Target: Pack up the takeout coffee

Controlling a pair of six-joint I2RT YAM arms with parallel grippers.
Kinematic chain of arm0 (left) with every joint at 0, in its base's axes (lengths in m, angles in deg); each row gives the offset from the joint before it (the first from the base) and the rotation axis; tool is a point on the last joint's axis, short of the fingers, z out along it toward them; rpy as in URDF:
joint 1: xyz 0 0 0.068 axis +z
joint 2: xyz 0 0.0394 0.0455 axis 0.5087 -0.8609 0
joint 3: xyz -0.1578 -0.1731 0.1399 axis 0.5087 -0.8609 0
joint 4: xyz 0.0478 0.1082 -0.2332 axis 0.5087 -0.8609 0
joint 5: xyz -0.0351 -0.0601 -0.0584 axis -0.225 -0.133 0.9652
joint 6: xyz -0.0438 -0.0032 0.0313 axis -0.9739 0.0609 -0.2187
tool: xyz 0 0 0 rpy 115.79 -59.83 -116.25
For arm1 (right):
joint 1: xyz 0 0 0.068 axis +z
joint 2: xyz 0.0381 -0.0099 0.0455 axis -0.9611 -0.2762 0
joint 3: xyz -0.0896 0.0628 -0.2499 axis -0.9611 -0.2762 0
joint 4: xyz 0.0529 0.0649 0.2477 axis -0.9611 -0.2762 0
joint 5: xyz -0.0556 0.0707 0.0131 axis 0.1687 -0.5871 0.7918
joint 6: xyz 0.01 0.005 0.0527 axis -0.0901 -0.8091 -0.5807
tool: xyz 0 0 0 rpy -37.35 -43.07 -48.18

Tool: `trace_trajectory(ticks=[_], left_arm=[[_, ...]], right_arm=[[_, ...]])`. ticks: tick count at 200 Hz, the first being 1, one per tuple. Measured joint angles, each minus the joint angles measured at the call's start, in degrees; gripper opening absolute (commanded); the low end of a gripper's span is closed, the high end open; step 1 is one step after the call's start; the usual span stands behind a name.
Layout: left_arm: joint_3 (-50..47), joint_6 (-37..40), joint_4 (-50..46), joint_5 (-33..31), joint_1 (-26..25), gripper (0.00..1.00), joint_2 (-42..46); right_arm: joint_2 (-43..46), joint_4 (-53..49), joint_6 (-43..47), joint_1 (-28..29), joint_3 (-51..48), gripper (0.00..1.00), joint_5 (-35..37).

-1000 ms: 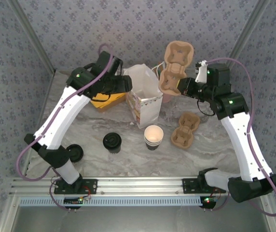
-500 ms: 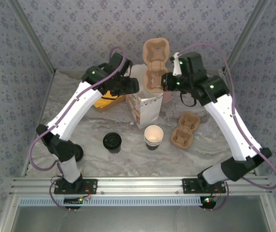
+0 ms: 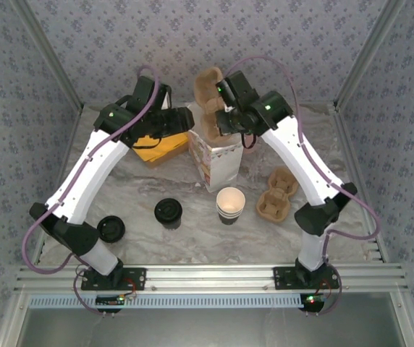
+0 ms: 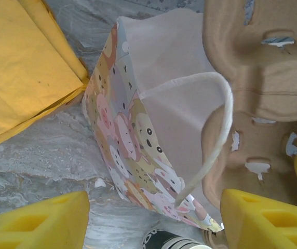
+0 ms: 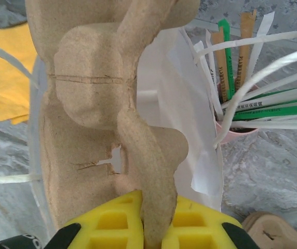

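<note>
Marbled bench point(image 3: 192, 238) carries the takeout coffee point(image 3: 230, 202) upright, just nearer than the paper bag point(image 3: 218, 163), while the right claw point(image 5: 151, 218) pinches a cardboard carrier point(image 5: 86, 104) over it and the left claw point(image 3: 183, 119) gapes empty alongside.

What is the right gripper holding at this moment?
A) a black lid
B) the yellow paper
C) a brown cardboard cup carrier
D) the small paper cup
C: the right gripper is shut on the edge of the cardboard carrier above the paper bag, while the paper cup stands free on the table.
</note>
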State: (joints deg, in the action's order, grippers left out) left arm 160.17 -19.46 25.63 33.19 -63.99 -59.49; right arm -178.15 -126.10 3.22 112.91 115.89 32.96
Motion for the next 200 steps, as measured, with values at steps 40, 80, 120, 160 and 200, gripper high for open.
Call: trace_trajectory(ticks=[40, 80, 120, 160, 200], left_arm=[[-1.7, 0.5, 1.0, 1.9, 0.1, 0.67, 0.0], [-1.7, 1.1, 1.2, 2.9, 0.6, 0.67, -0.2], [-1.7, 2.0, 2.4, 3.7, 1.2, 0.58, -1.8], [-0.7, 2.3, 3.3, 4.8, 1.2, 0.57, -5.1], [1.2, 3.2, 4.8, 5.2, 1.2, 0.42, -6.2]], right_arm=[[-3.3, -4.7, 2.1, 1.0, 2.8, 0.07, 3.2], [-4.9, -8.5, 2.4, 1.2, 4.4, 0.07, 2.4], [-5.0, -10.9, 2.2, 1.2, 4.5, 0.07, -0.1], [-6.4, -12.4, 2.2, 1.0, 5.1, 0.07, -2.3], [-7.6, -12.5, 1.3, 0.7, 5.4, 0.07, -3.8]])
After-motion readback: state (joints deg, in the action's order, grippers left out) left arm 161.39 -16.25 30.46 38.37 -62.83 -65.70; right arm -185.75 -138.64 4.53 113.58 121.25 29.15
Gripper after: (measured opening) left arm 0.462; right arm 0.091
